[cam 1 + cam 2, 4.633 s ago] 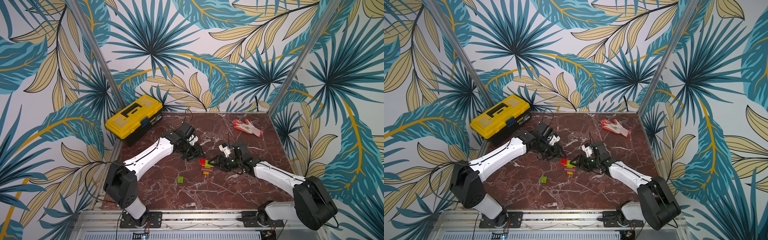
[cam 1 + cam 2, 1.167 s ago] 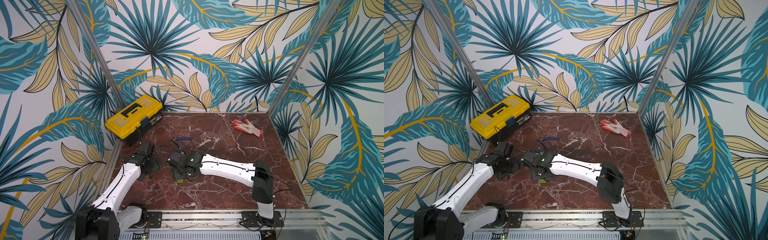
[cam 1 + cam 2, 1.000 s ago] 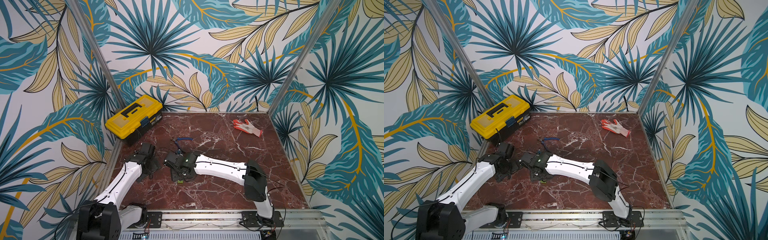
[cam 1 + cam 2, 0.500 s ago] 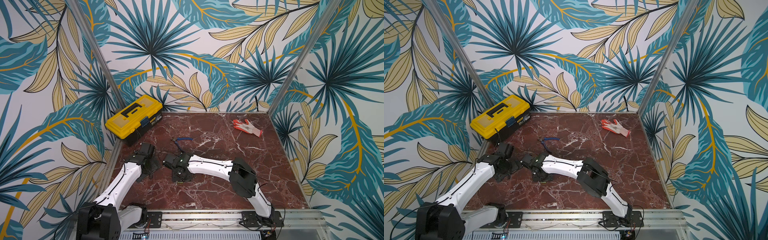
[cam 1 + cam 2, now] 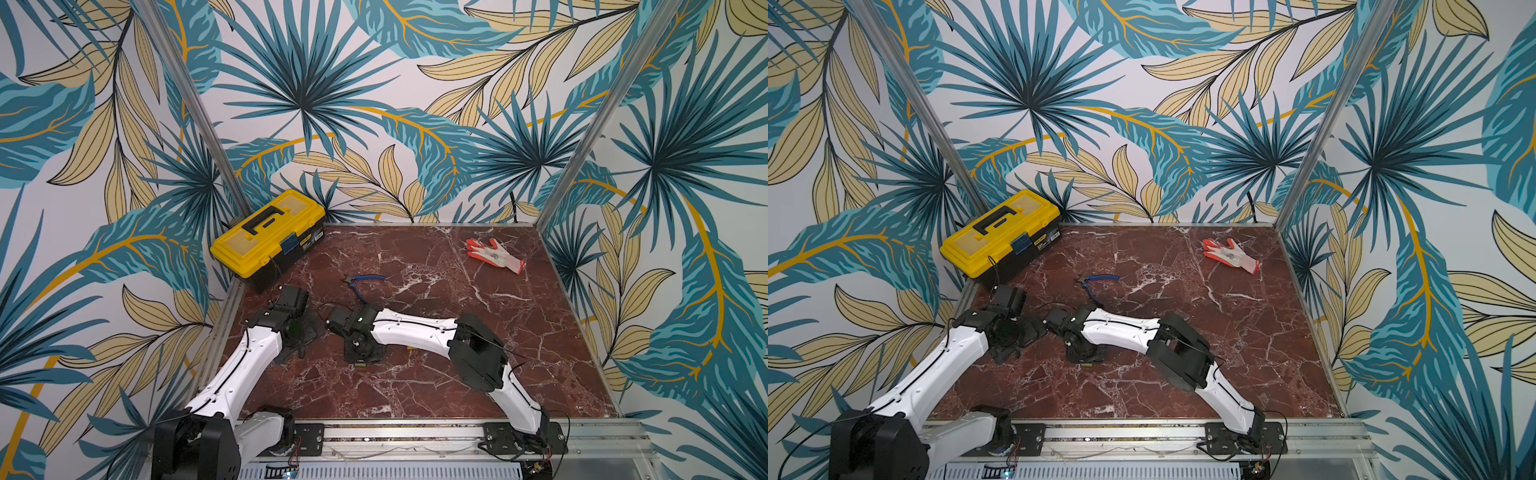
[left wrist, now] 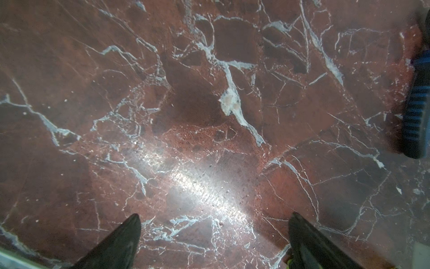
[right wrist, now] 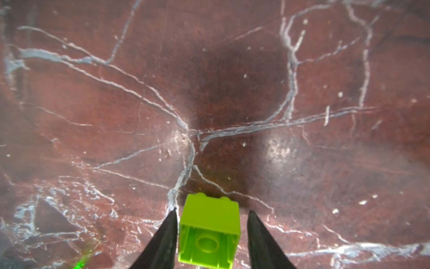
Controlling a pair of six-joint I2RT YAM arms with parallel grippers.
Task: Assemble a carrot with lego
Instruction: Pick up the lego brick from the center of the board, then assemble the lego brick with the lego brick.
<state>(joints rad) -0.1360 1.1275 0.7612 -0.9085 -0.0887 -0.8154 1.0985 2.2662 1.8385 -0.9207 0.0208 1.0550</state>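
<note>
Two grippers hang low over the red marble surface (image 5: 395,390), in front of the yellow toolbox (image 5: 266,232). The left gripper (image 6: 214,216) gapes wide over bare marble, holding nothing. The right gripper (image 7: 212,211) straddles the lime-green lego brick (image 7: 209,229), which lies on the surface, hollow underside toward the wrist camera; slim gaps show at both fingers (image 7: 162,237).

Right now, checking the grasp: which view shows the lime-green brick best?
Right wrist view: the lime-green brick sits large between the right hand's fingers, hollow underside showing. In both top views only a sliver shows under that hand; left wrist view, maybe a speck.
</note>
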